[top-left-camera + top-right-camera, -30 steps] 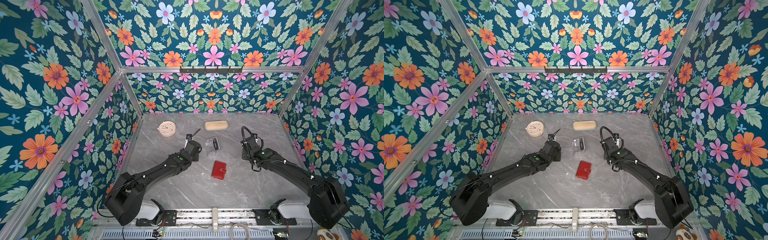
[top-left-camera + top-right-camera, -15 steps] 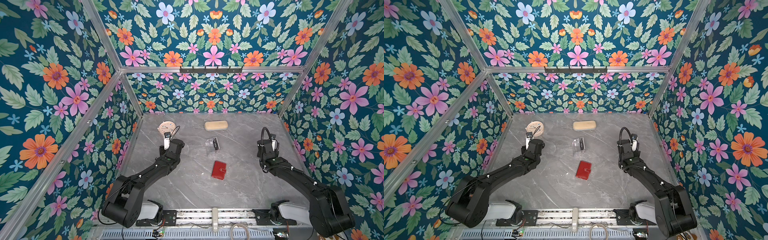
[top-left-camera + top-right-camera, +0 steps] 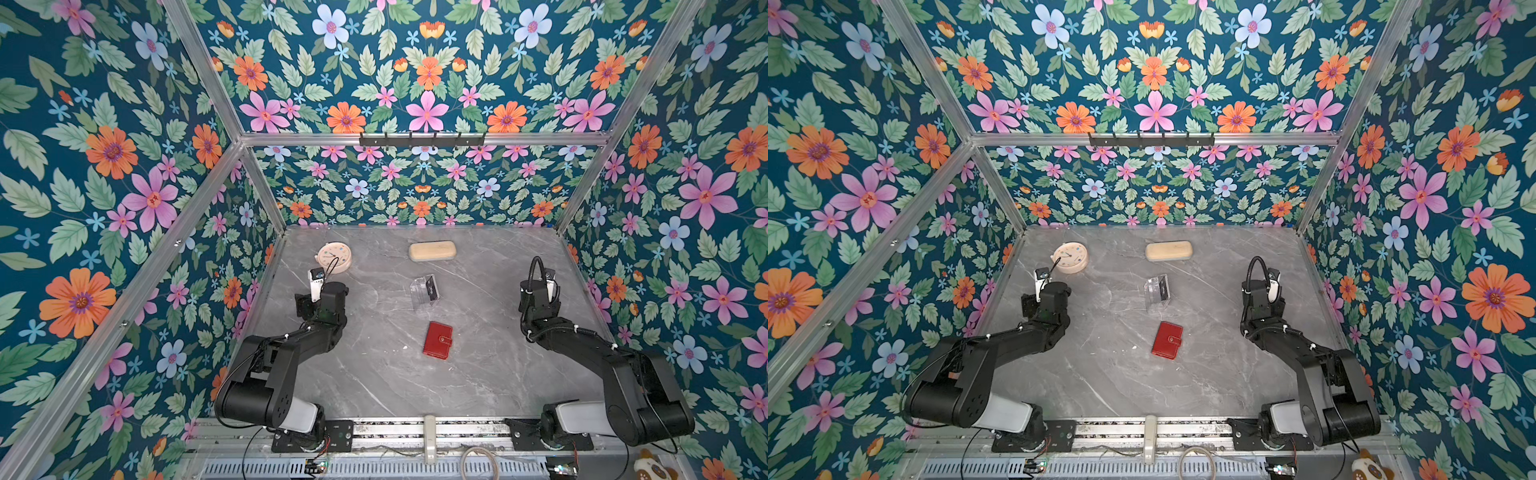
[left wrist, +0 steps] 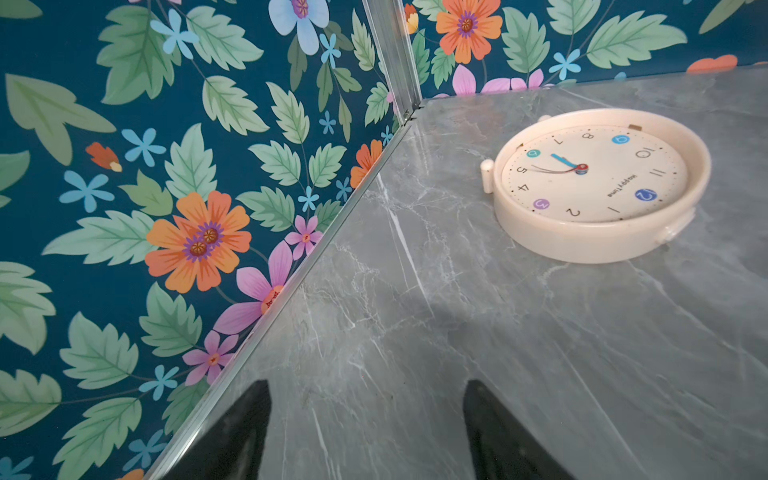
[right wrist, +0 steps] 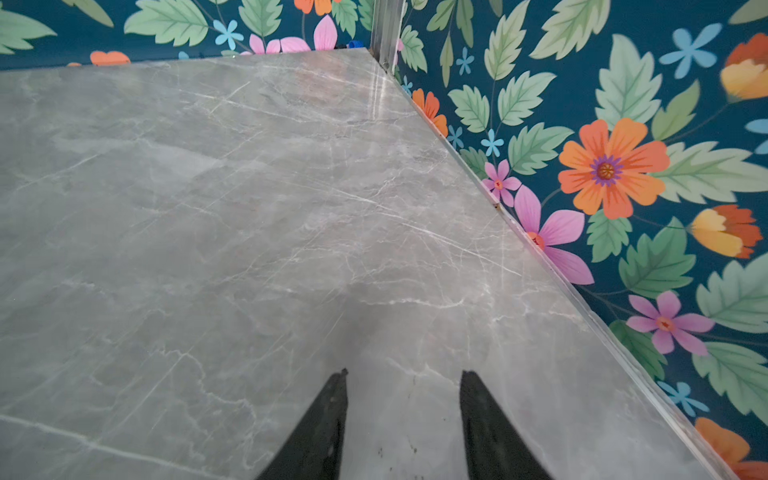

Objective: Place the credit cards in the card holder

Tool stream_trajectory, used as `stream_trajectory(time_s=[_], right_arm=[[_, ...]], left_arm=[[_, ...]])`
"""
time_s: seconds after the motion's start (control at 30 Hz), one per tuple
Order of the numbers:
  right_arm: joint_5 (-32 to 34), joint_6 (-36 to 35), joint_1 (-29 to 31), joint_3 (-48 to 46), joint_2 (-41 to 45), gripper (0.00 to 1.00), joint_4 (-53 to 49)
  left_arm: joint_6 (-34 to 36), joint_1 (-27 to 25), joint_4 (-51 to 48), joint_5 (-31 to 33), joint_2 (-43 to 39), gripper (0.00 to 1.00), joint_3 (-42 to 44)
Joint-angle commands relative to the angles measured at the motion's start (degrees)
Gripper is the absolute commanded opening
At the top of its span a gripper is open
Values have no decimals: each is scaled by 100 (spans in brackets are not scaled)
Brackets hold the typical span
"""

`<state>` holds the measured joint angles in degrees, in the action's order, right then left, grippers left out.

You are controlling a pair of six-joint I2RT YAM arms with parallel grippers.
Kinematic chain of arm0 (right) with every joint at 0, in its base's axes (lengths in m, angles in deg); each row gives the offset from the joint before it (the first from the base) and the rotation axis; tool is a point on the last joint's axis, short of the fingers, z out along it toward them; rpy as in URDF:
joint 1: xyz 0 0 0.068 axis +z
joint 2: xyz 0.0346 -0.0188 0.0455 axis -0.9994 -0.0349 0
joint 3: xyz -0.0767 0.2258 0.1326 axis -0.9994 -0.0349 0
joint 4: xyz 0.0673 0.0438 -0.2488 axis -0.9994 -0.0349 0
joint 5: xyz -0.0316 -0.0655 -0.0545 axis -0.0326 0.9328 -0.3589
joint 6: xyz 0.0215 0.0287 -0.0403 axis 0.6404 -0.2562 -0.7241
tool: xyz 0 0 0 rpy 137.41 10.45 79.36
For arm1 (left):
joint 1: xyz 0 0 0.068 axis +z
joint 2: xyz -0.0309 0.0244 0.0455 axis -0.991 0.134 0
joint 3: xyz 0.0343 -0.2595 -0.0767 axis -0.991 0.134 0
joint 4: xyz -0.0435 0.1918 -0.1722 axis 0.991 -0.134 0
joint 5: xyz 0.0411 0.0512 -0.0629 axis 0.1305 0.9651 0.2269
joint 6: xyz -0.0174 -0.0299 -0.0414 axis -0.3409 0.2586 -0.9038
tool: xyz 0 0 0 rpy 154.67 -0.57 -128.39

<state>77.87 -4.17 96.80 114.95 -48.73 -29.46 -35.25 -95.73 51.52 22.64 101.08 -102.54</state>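
Both end effectors are released. The left gripper [image 4: 368, 386] has its jaws wide apart with only bare desk [image 4: 415, 332] between them, grasping nothing. It sits low by the desk's left edge, aimed at the far-left corner, and the cream clock [image 4: 598, 183] [image 3: 334, 258] lies face up near it toward that corner. The right gripper [image 5: 405, 374] has its jaws parted with bare marble in the gap and nothing held. It sits by the desk's right edge, aimed at the far-right corner. In both top views the left arm [image 3: 291, 345] runs along the left side and the right arm [image 3: 582, 345] along the right side, both well apart from the task items. The card holder [image 3: 437, 340] [image 3: 1167, 340] is red and closed, with its snap tab across the cover. It lies flat about mid-desk, slightly turned, touching nothing. The credit cards [image 3: 431, 287] [image 3: 1163, 286] are in the clear stand [image 3: 420, 297], which is near the card holder on the far-edge side but apart from it. One dark card is plain to see in the stand; the count and other colours are too small to tell. A beige oblong case [image 3: 432, 251] lies flat near the middle of the far edge, beyond the stand. In the top views a thin cable from the left wrist crosses in front of the clock.
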Motion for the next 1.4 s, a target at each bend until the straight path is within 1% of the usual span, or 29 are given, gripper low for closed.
stream_trajectory(time_s=[0.0,0.07,0.1,0.2,0.37,0.43,0.57,0.63,0.9,1.1,1.17,1.23,1.27,1.3,1.33,1.37], right_arm=[[-112,-311,-8,-6,-114,50,543],[-198,-399,-9,-62,-146,53,742],[-252,-433,-4,-108,-142,53,849],[-563,-562,-48,-333,-55,55,1347],[-878,-791,-130,-771,106,56,2212],[-1111,-896,-210,-999,119,57,2742],[-1486,-705,-434,-1034,188,58,2622],[-1746,-618,-570,-1101,239,59,2630],[-2246,-544,-771,-1382,255,61,3069],[-2522,-656,-780,-1703,-3,64,3912],[-2633,-696,-779,-1758,-109,65,4103],[-2734,-743,-777,-1752,-263,66,4252],[-2749,-761,-774,-1727,-374,67,4287],[-2753,-772,-783,-1697,-480,68,4374],[-2736,-844,-782,-1649,-525,70,4442],[-2747,-783,-782,-1558,-437,71,4024]], left_arm=[[171,160,660,-499,-22,90,160],[84,264,777,-651,-81,98,238],[44,323,871,-772,-95,100,284],[-19,543,1273,-1214,-185,100,501],[-145,930,2592,-2128,-247,100,1131],[-114,1002,3033,-2332,-269,100,1355],[-210,1217,4025,-2960,-49,100,1722],[-172,1246,4219,-3159,58,100,1775],[-51,1259,4411,-3478,258,100,1774],[26,1256,4568,-3690,440,100,1781],[74,1256,4674,-3761,647,100,1749],[87,1251,4761,-3709,851,100,1626],[56,1249,4384,-3665,782,100,1499],[-14,1252,4004,-3489,736,100,1367],[-41,1240,3979,-3379,746,100,1319],[-22,1238,4083,-3363,792,100,1343]])
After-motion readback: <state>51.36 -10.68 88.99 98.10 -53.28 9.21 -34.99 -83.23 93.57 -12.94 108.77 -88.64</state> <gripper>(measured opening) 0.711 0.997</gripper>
